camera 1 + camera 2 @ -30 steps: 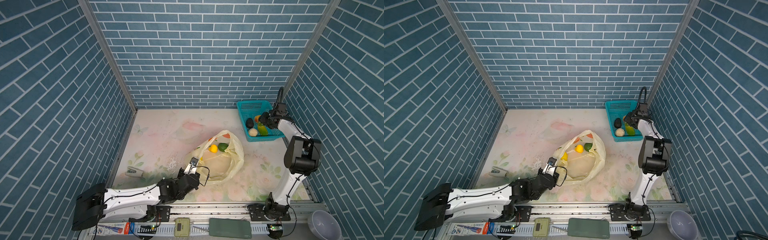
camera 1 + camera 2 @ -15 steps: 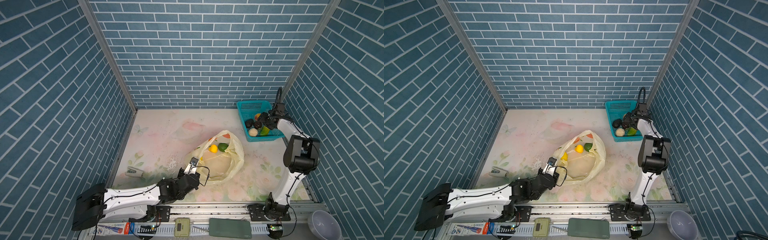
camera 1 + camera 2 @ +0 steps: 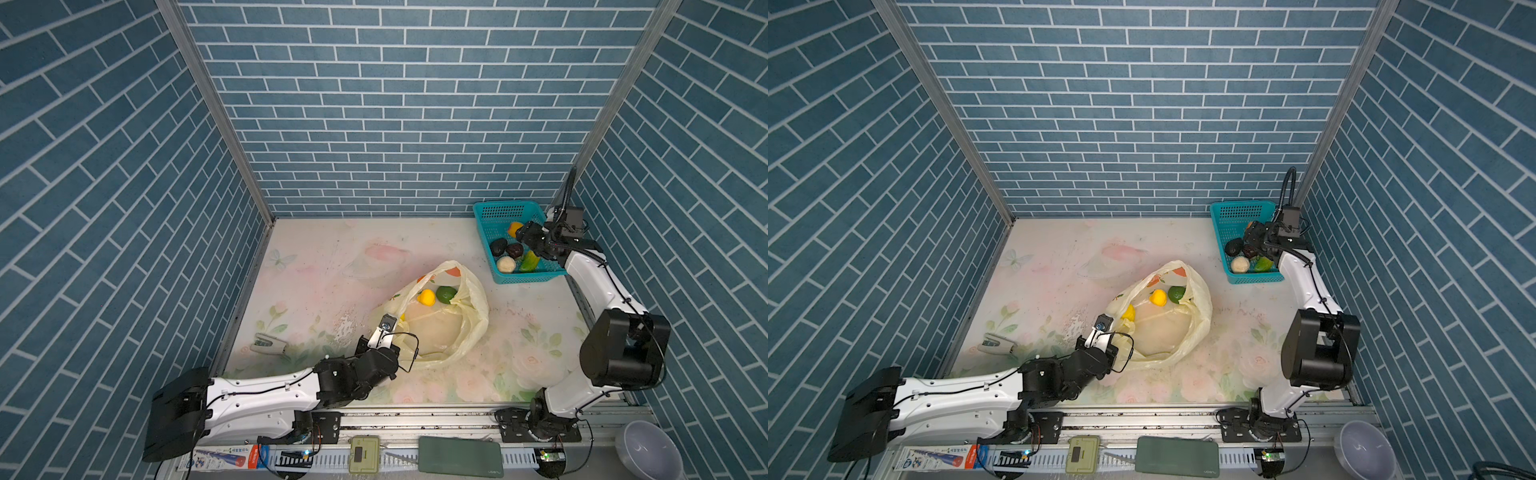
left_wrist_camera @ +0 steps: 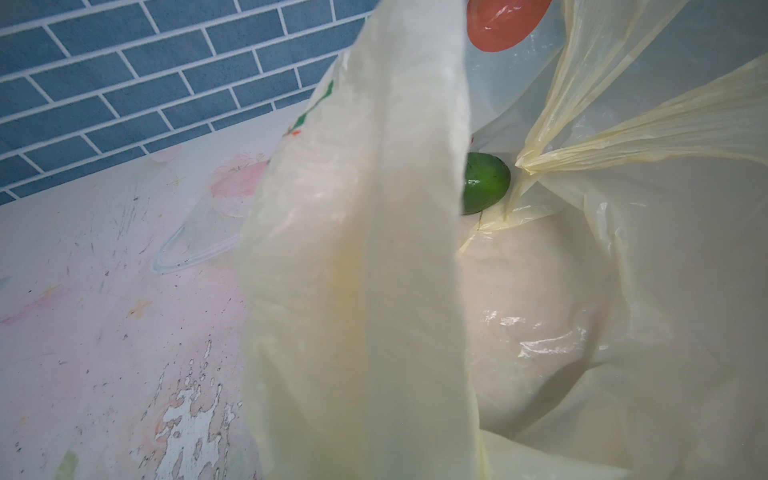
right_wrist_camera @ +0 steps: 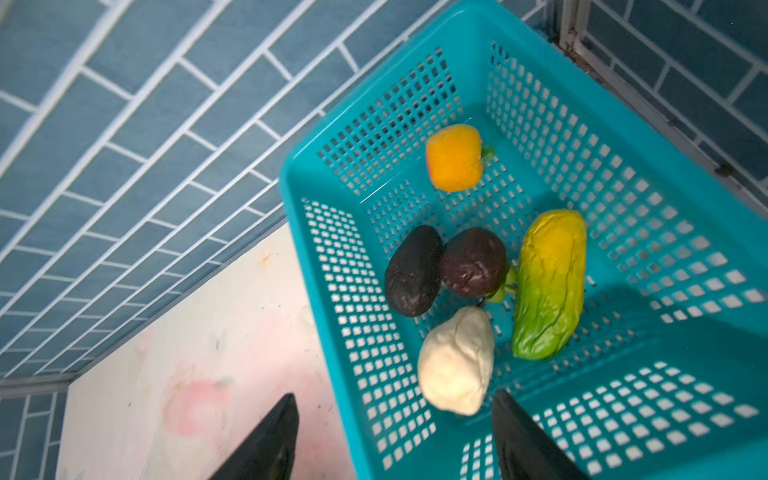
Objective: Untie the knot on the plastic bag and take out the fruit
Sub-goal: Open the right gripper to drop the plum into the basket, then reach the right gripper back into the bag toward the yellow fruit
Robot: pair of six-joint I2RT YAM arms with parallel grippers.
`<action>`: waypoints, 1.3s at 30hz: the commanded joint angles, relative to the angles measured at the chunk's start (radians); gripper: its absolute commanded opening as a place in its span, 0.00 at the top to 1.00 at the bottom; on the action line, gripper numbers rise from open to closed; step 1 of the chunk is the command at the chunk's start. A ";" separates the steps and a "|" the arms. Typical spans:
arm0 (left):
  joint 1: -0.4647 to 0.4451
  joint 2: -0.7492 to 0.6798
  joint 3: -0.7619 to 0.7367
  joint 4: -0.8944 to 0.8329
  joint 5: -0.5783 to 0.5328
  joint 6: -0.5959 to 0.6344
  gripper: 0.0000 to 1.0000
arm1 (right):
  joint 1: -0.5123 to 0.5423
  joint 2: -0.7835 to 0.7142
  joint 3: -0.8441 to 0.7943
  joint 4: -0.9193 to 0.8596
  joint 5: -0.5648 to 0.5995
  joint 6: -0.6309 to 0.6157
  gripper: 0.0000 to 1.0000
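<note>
Blue-tiled corner: your right gripper [image 5: 394, 397] just spread apart, dropping the dark purple fruit [image 5: 454, 158] in the basket [image 5: 291, 187]; left gripper [image 3: 392, 332] clamps the bag [image 3: 473, 307], 3 fruits [image 3: 1158, 297] remain.

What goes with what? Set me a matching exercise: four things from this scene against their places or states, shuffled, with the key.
Things
1. round green fruit
2. cream-white fruit
3. right gripper
4. grey bowl

Places or states
A. open and empty, at the teal basket
B. inside the plastic bag
C. lying in the teal basket
D. off the table, past its front right corner

Pairs: 1-B, 2-C, 3-A, 4-D
</note>
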 commanded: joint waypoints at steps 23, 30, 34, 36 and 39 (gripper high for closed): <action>0.008 -0.041 -0.002 -0.033 -0.023 0.003 1.00 | 0.797 -0.370 -0.374 -0.012 0.075 0.143 0.30; 0.018 -0.021 0.001 -0.007 -0.034 -0.012 1.00 | 0.902 -0.197 -0.437 0.197 0.124 0.095 0.33; 0.029 -0.027 0.002 -0.001 -0.034 -0.015 1.00 | 0.930 -0.142 -0.494 0.305 0.135 0.106 0.35; 0.034 -0.031 -0.001 0.001 -0.031 -0.018 1.00 | 0.946 -0.117 -0.519 0.348 0.144 0.113 0.36; 0.040 -0.038 -0.003 0.007 -0.021 -0.020 1.00 | 0.954 -0.059 -0.541 0.417 0.131 0.142 0.36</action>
